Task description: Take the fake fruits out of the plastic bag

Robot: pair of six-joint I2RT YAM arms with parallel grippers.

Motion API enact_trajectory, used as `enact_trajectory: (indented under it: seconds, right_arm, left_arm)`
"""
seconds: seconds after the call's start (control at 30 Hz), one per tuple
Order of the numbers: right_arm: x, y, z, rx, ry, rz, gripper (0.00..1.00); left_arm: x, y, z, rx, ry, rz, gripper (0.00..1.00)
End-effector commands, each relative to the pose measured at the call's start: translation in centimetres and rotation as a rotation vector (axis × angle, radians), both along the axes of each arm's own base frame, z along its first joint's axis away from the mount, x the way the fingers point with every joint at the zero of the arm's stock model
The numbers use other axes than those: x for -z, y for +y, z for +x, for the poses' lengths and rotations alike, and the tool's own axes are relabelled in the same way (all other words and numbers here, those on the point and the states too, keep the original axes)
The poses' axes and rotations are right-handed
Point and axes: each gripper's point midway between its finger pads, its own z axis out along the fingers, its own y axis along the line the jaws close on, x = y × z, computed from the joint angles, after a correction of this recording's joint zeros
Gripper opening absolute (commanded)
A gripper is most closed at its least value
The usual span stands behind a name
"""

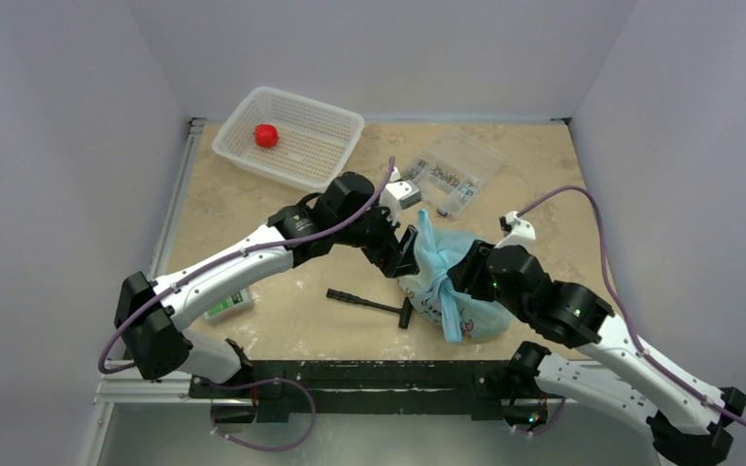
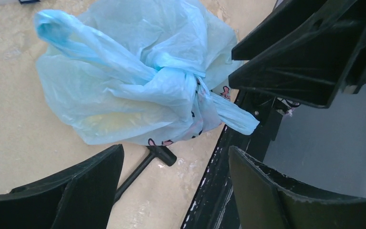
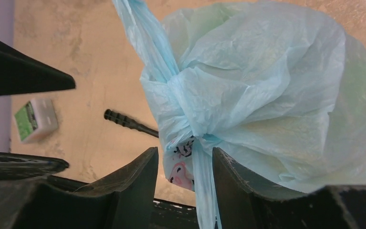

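Plastic bag (image 2: 124,81): thin, light blue, crinkled, tied in a knot (image 2: 190,83) with one twisted tail (image 2: 236,119) pointing toward the table's black edge rail (image 2: 219,181); a faint yellowish patch shows through the film, and there is pink-and-dark print under the knot. It lies on a beige mottled table (image 2: 14,143), with a black handled tool (image 2: 147,162) just below it, its head near the bag's underside. Left gripper (image 2: 175,150): black fingers (image 2: 76,191) spread wide, nothing between them, short of the bag; right gripper (image 2: 234,67): black, upper right, tips close to the knot.
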Motion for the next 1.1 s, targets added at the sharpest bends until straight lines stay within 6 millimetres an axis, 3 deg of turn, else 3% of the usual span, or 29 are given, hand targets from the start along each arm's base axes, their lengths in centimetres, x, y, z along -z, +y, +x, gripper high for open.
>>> enact_trajectory:
  seconds: [0.0,0.1,0.2,0.27,0.53,0.7,0.8,0.87,1.07]
  right_arm:
    - [-1.3,-2.0,-0.1,0.112,-0.050,0.083,0.46]
    - [-0.8,-2.5,-0.3,0.133,-0.045,0.076,0.45]
    - [-0.6,-2.3,-0.2,0.119,-0.042,0.058,0.45]
    - [-0.3,-1.7,-0.1,0.099,-0.027,0.050,0.45]
    - [3.1,0.5,-0.2,0.041,0.042,0.058,0.40]
    - [3.5,0.3,-0.1,0.049,0.046,0.038,0.40]
    - [3.8,0.2,-0.1,0.051,0.051,0.025,0.40]
    - [3.9,0.2,0.0,0.051,0.052,0.019,0.41]
    - [4.0,0.3,0.5,0.053,0.044,-0.008,0.47]
  left_arm:
    - [0.0,-1.9,-0.8,0.027,-0.002,0.008,0.78]
    - [1.8,-3.1,-2.1,0.082,0.055,0.036,0.75]
    - [2.9,-4.5,-3.6,0.140,0.096,0.046,0.86]
    - [3.5,-5.1,-4.2,0.161,0.107,0.064,0.87]
    - [4.9,-5.7,-3.3,0.131,0.108,0.109,0.65]
    - [5.5,-6.6,-3.0,0.129,0.133,0.102,0.78]
    - [5.4,-7.2,-2.5,0.127,0.126,0.105,0.78]
    - [5.6,-7.4,-2.1,0.114,0.119,0.107,0.72]
    - [5.9,-6.3,-1.1,0.050,0.084,0.166,0.31]
